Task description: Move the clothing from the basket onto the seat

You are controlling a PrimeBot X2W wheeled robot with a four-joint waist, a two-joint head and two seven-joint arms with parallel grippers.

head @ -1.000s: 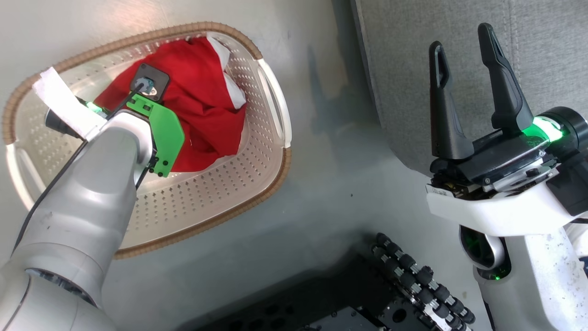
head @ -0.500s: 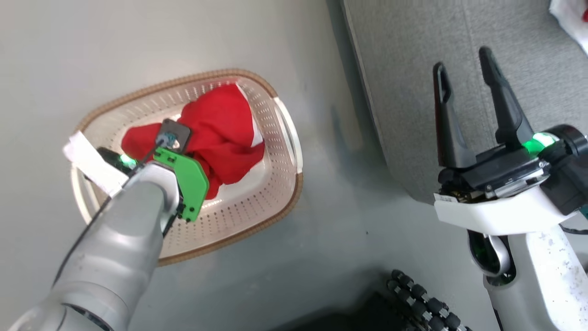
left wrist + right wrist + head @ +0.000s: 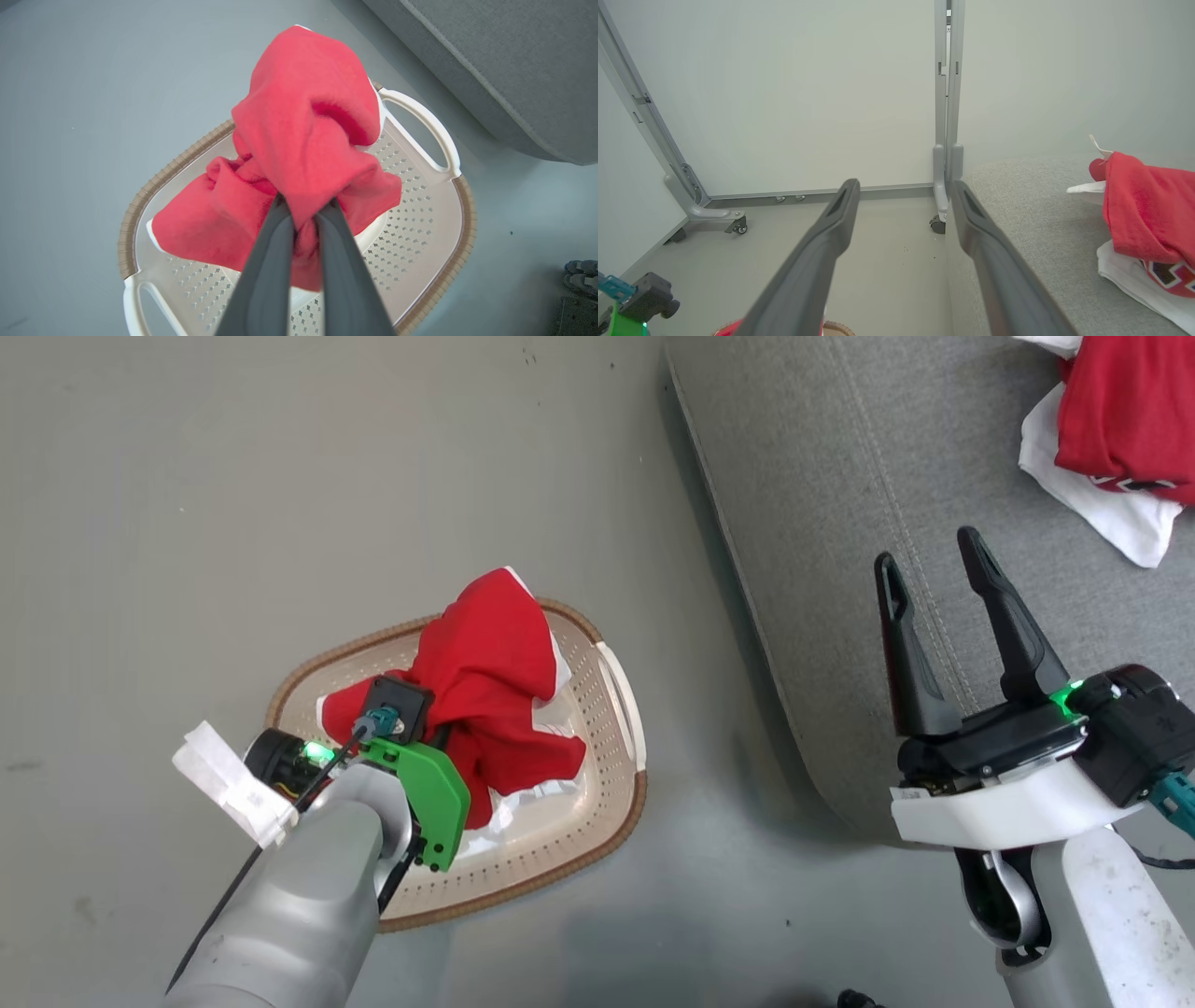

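A red garment of the clothing hangs bunched from my left gripper, which is shut on a fold of it. The garment is raised above the cream perforated basket, with its lower folds still inside. From the head view the garment rises over the basket on the floor, and my left wrist covers the fingers. Another red and white garment lies on the grey seat at the far right. My right gripper stands open and empty over the seat's near edge.
The basket sits on the grey floor, left of the seat's rounded corner. In the right wrist view, white panels on grey wheeled frames stand behind the floor, and the seat carries the garment.
The head camera has risen, so the basket looks smaller and the seat's garment has come into view. My left gripper has lifted the red garment up from the basket's bottom. The right gripper stays open.
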